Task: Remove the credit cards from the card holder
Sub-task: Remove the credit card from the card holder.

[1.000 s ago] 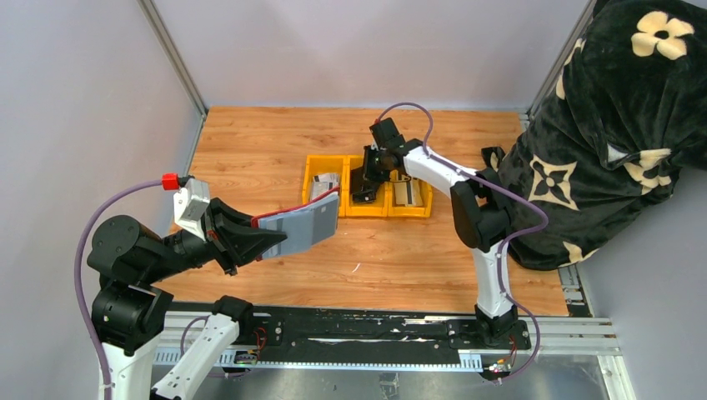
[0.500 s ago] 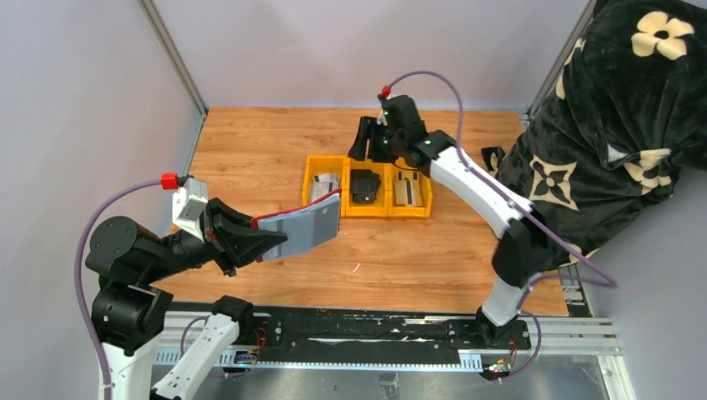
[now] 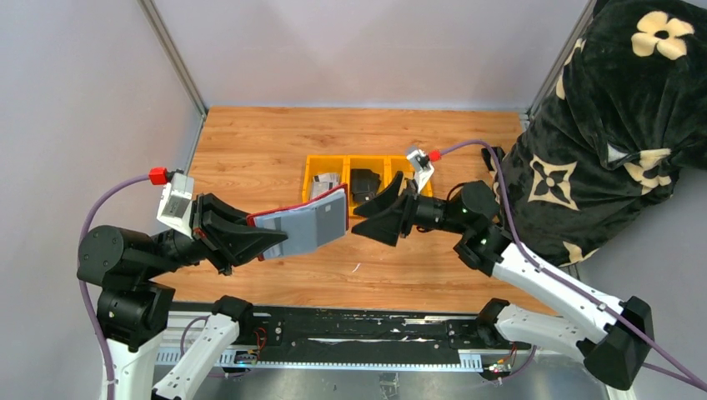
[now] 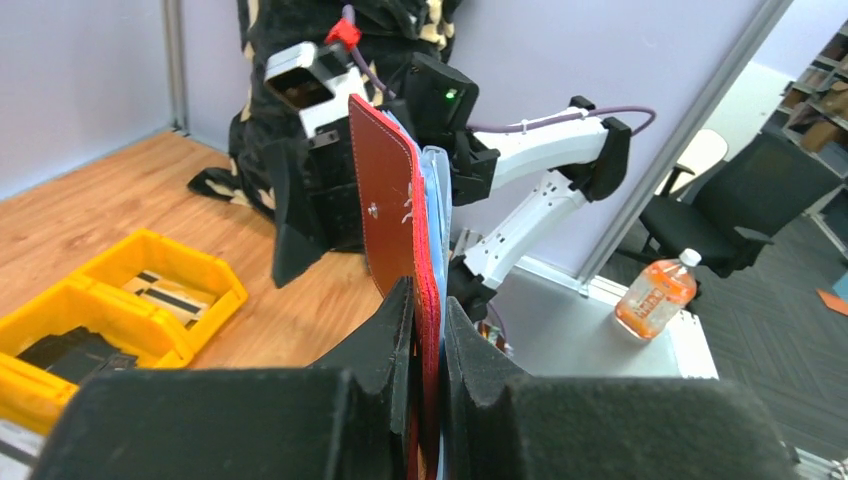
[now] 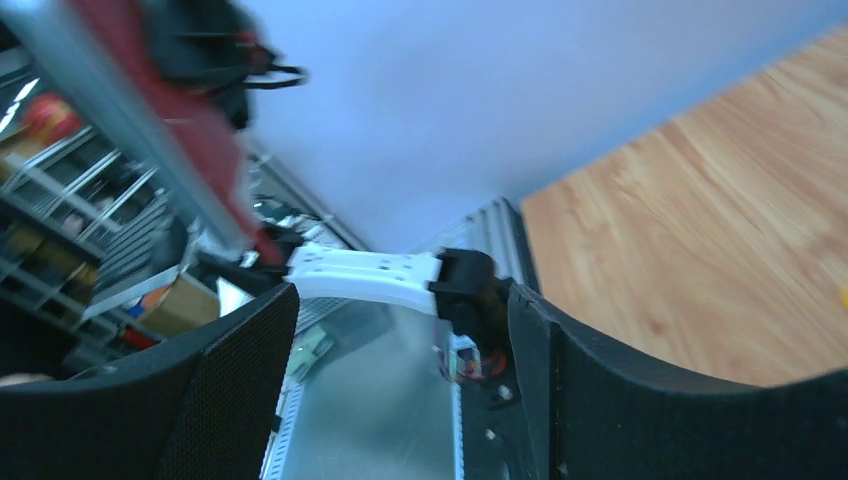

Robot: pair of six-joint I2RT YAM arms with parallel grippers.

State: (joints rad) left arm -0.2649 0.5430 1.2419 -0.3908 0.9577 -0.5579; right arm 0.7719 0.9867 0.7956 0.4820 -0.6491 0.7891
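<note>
The left gripper [image 3: 282,242] is clamped on the maroon card holder [image 3: 307,223], held above the table toward its near edge, left of the middle.
The right gripper [image 3: 373,215], jaws wide apart and empty, points at the holder's free end from just beside it. Credit cards [image 3: 325,181] lie in the yellow tray [image 3: 307,177] mid-table, toward the far edge. A black wallet [image 3: 364,184] sits in the tray's middle compartment.

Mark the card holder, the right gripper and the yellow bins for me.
card holder [image 4: 385,215]: left wrist view, on its maroon outer face.
right gripper [image 3: 373,218]: top external view, between its open fingers.
yellow bins [image 3: 329,158]: top external view, on the far rim.
</note>
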